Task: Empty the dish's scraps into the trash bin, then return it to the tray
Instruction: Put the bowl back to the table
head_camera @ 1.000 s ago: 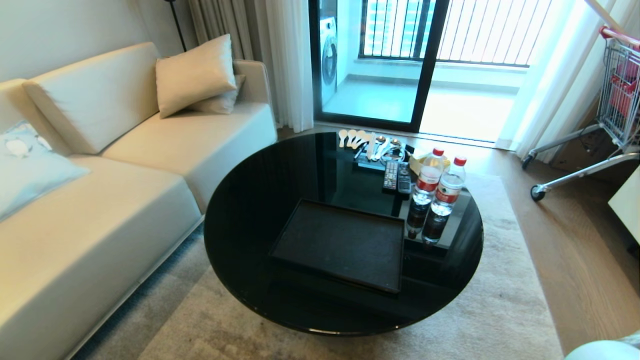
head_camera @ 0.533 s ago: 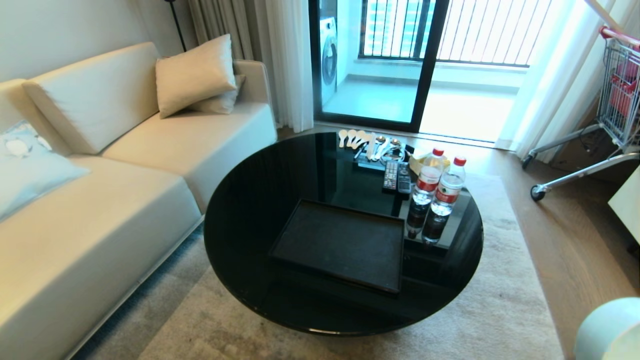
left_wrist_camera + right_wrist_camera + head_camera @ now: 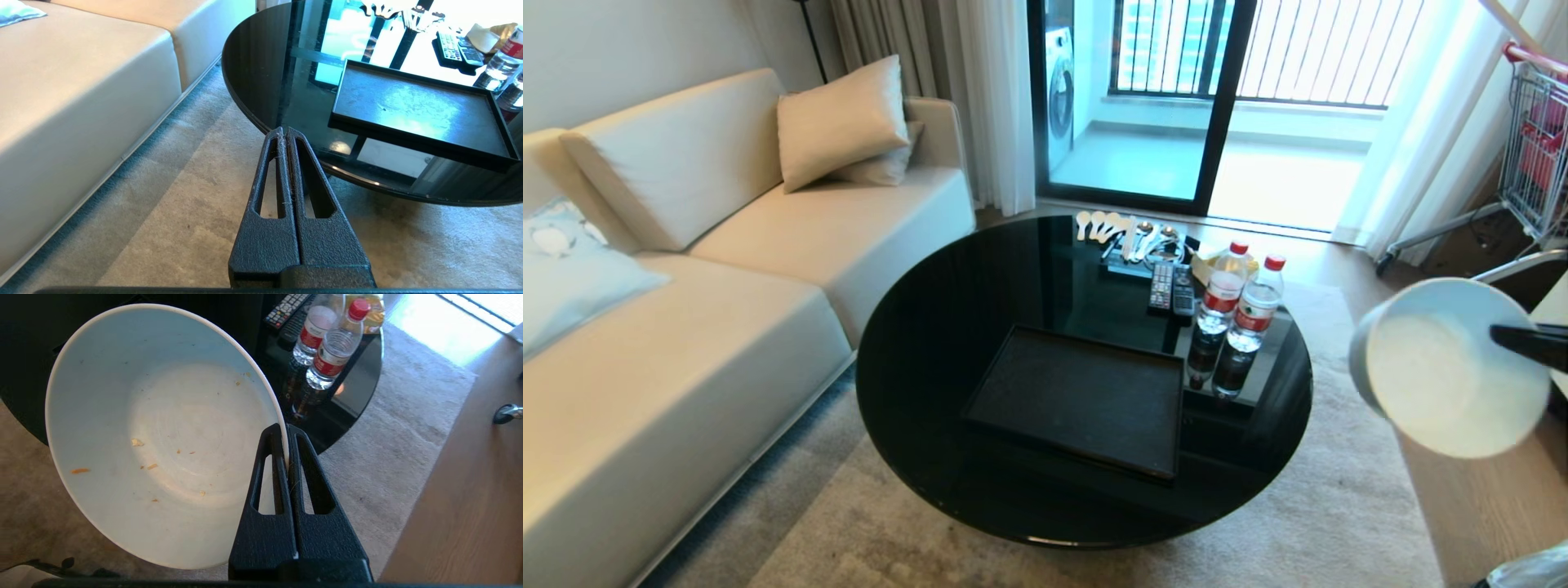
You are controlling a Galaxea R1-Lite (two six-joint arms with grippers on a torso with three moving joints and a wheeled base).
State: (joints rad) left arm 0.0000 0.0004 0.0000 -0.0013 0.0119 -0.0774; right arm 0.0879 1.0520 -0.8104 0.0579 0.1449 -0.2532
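The emptying step is judged done: the dish (image 3: pixel 163 437), clamped by its rim in the right pincer (image 3: pixel 287 453) and held in the air off the worktop's (image 3: pixel 931 343) right side, shows only crumbs. Next, it must be carried to the bare tray (image 3: pixel 1078 400) and set down level. The left pincer (image 3: pixel 284 139) is pressed closed on nothing, beside the worktop edge. The trash bin cannot be made out.

A cream sofa (image 3: pixel 686 327) with cushions (image 3: pixel 837 122) flanks the round black table (image 3: pixel 931 343) on a beige rug (image 3: pixel 1339 506); daylight enters through the balcony door (image 3: pixel 1217 98), perhaps sliding.
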